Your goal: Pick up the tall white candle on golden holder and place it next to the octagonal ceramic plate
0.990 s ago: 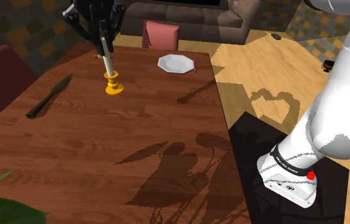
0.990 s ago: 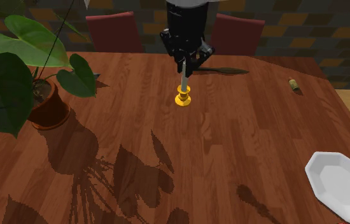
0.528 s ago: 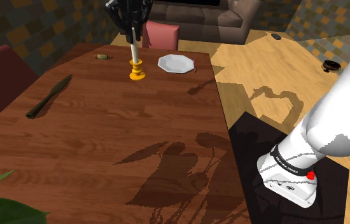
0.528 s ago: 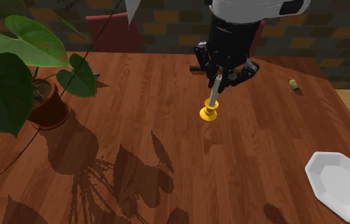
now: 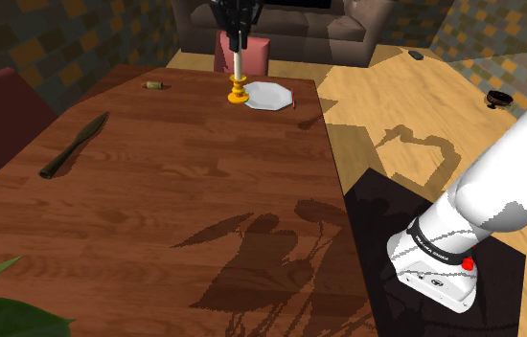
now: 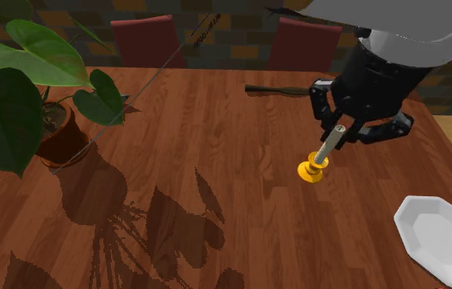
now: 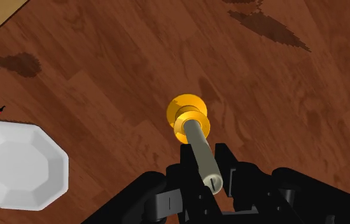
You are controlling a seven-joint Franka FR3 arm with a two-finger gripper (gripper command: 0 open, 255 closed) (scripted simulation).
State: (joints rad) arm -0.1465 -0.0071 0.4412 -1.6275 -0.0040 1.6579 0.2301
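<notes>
The brown wooden table (image 5: 156,201) carries a white octagonal plate (image 5: 265,96) close to its far edge in the shoulder view. The white arm (image 5: 506,182) stretches from its stand across the table towards the plate. A potted plant (image 6: 27,90) stands well apart from the plate, towards the second exterior view's left. Two dark red chairs (image 6: 146,39) sit at the table edge across from the plate. The black gripper (image 6: 341,131) is clamped on the upper part of the pale candle (image 6: 329,148), which leans. The candle's golden holder (image 6: 312,170) is near the plate, on the shoulder view's left of it, with bare wood between the two. Whether the holder touches the wood cannot be told. A dark knife (image 5: 72,146) lies well apart from the plate. A small brass-coloured cylinder (image 5: 153,85) lies nearer the plate than the knife does.
</notes>
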